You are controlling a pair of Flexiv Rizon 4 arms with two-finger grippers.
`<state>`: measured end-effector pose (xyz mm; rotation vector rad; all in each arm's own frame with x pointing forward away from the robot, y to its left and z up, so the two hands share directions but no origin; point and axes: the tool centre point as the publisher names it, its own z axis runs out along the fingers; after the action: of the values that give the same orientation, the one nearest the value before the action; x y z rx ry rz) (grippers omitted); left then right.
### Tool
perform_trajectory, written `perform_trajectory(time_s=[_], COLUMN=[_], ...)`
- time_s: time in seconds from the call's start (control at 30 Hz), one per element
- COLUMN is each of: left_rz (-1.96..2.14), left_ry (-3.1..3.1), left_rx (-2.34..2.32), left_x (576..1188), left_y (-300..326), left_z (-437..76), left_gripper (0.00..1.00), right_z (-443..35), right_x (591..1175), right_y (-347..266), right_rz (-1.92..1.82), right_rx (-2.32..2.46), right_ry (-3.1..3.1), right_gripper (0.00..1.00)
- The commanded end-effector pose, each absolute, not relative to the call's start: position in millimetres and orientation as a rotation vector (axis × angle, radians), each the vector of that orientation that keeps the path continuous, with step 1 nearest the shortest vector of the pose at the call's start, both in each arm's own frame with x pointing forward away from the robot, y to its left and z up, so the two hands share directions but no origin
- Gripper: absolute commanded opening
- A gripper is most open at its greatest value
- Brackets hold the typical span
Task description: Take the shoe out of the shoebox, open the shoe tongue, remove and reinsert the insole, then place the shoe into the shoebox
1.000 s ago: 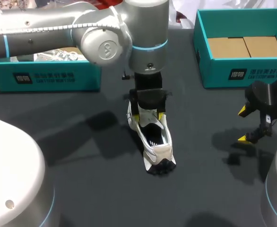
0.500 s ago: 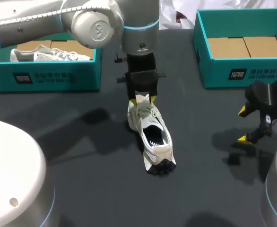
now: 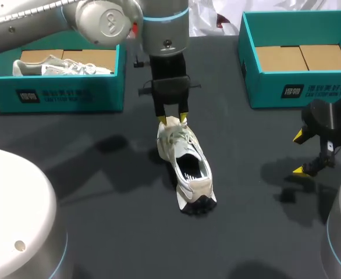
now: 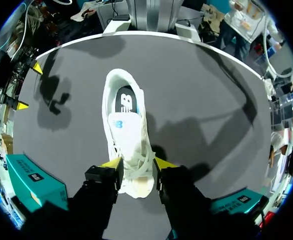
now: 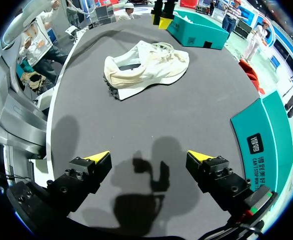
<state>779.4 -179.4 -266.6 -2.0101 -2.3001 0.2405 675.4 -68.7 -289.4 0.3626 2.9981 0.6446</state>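
A white mesh sneaker [image 3: 186, 165] with a black lugged sole stands upright mid-way across the dark worktop [image 3: 100, 174], heel near, laced toe far, its mouth open and the insole showing. Two shoes are in view: a second white sneaker [image 3: 60, 65] lies in the left teal cardboard shoebox [image 3: 60, 96], one of two boxes, the right teal cardboard shoebox [image 3: 287, 90] showing only its brown floor. The left arm [image 3: 100, 20] points straight down, the left tool [image 3: 173, 120] partly open above the toe. The right tool [image 3: 299, 153] hangs agape at the right, well apart from the shoe.
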Motion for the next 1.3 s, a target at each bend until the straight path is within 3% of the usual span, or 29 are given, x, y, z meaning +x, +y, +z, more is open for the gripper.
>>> perform_trajectory(time_s=[0.03, 0.87, 1.3], left_rz=[0.25, 0.38, 0.372], left_ry=[-2.304, -2.243, -2.284], left_rx=[-2.017, -2.048, -2.101], left_x=[772.2, 735.9, 731.5], left_y=[-179.6, -211.5, -203.7], left_z=[-272.9, -344.6, -319.3], left_gripper=[0.34, 0.21, 0.22], right_z=[-289.7, -289.7, -289.7], right_x=[673.5, 673.5, 673.5], right_y=[-69.0, -69.0, -69.0], right_rz=[0.643, 0.643, 0.643], right_rx=[0.362, 0.362, 0.362], right_ry=[2.995, 2.995, 2.995], right_gripper=[1.0, 1.0, 1.0])
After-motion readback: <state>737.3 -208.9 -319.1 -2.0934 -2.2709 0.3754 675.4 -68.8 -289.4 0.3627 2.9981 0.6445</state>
